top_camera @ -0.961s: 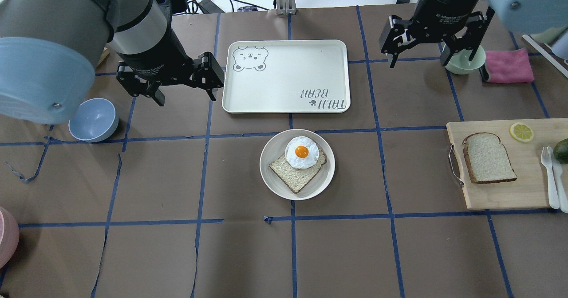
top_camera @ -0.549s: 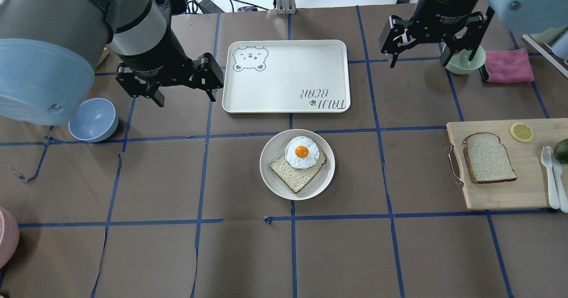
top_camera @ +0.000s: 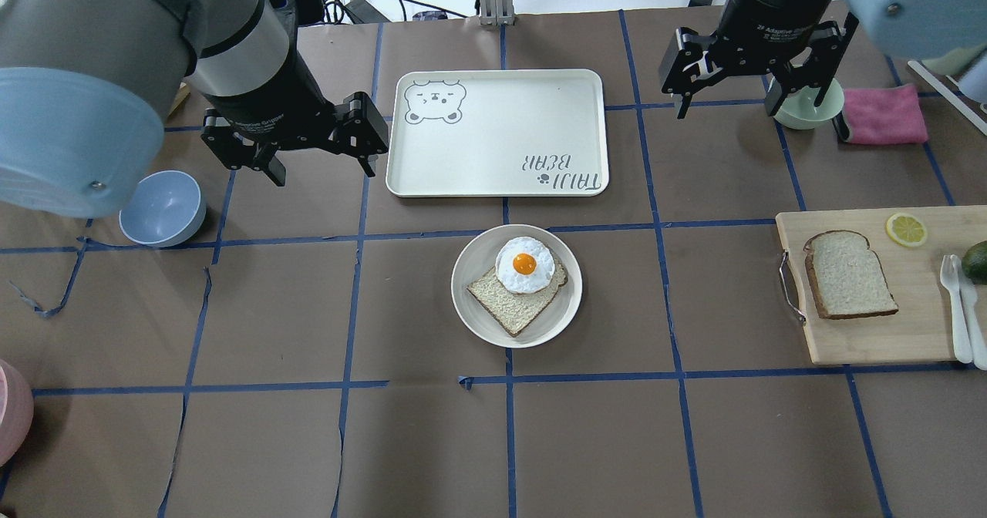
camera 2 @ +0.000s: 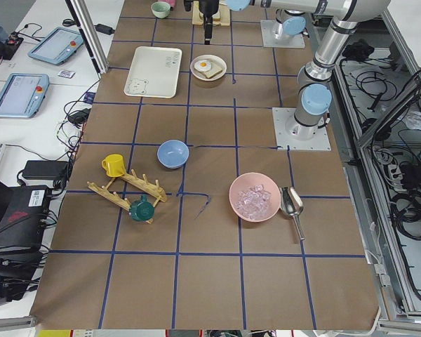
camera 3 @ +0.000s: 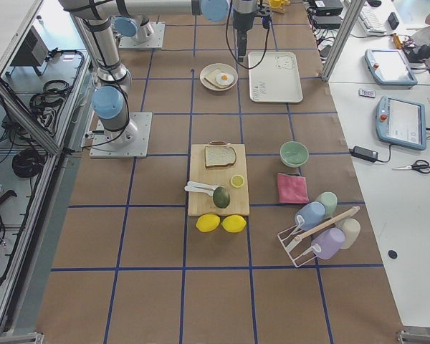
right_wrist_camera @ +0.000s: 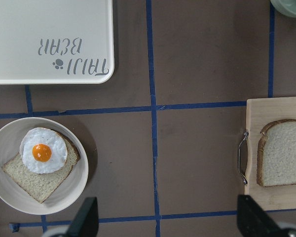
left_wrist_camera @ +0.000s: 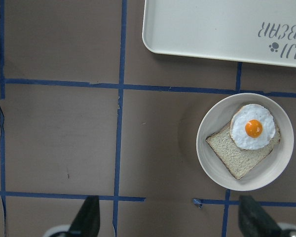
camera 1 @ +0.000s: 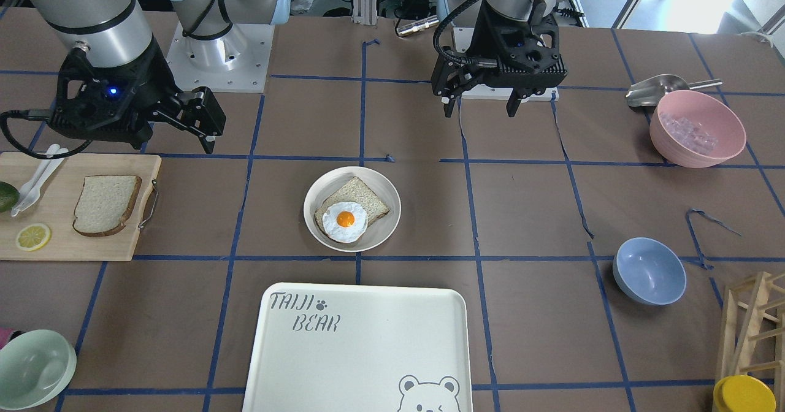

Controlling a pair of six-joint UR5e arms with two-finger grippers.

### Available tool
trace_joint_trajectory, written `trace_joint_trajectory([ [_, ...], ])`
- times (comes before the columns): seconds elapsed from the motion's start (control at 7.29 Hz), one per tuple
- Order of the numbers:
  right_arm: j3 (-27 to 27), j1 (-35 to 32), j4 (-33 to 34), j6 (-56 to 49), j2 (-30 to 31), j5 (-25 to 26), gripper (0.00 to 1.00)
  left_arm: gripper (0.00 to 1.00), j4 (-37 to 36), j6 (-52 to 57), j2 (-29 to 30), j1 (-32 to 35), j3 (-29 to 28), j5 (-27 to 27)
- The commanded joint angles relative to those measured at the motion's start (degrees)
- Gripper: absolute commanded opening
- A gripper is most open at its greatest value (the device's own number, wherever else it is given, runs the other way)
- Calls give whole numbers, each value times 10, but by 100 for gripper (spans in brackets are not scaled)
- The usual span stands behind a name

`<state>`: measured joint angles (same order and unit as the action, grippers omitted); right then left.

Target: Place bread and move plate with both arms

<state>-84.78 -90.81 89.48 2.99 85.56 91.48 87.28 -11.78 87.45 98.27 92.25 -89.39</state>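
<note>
- Hovering high over the left side of the table, the left gripper (top_camera: 324, 169) hangs with its jaws spread wide and nothing between them. In the overhead view it sits just left of the tray (top_camera: 501, 140).
- Over on the right, the right gripper (top_camera: 729, 103) is up in the air too, jaws fully apart and empty. Its wrist view looks down on the plate at the left and the bread at the right.
- And there's the bread (top_camera: 848, 271): a pale slice with a brown crust, lying flat on the wooden cutting board (top_camera: 871, 341) at the right edge, well apart from both grippers.
- Just beyond the bread on that board lies a lemon slice (top_camera: 906, 230).
- Centre table now: the plate (top_camera: 474, 260), round and white, sits on the brown cover just on the near side of the tray, not touching it.
- On the plate lies a wholemeal slice (top_camera: 509, 306), corner toward us, with a fried egg (top_camera: 524, 264) on its far end.
- The tray lies flat with its bear print in the far-left corner.
- A blue bowl (top_camera: 162, 208) stands on the left, near the left gripper in the overhead view.
- Far right, a green bowl (top_camera: 810, 113) stands beside a pink cloth (top_camera: 883, 113).
</note>
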Motion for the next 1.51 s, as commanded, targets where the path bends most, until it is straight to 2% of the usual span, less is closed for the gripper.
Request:
trace_joint_trajectory([
  [0.0, -1, 0, 0, 0, 0, 0, 100, 100, 0, 0, 0, 0, 0, 0],
  [0.69, -2, 0, -2, -1, -6, 8, 100, 100, 1, 0, -2, 1, 2, -1],
  [0.96, -18, 5, 9, 1, -6, 10, 100, 100, 1, 0, -3, 1, 2, -1],
  [1.24, -26, 32, -3, -3, -16, 9, 100, 100, 0, 0, -2, 1, 2, -1],
  [1.37, -53, 67, 5, -47, -18, 6, 100, 100, 0, 0, -1, 0, 2, -1],
])
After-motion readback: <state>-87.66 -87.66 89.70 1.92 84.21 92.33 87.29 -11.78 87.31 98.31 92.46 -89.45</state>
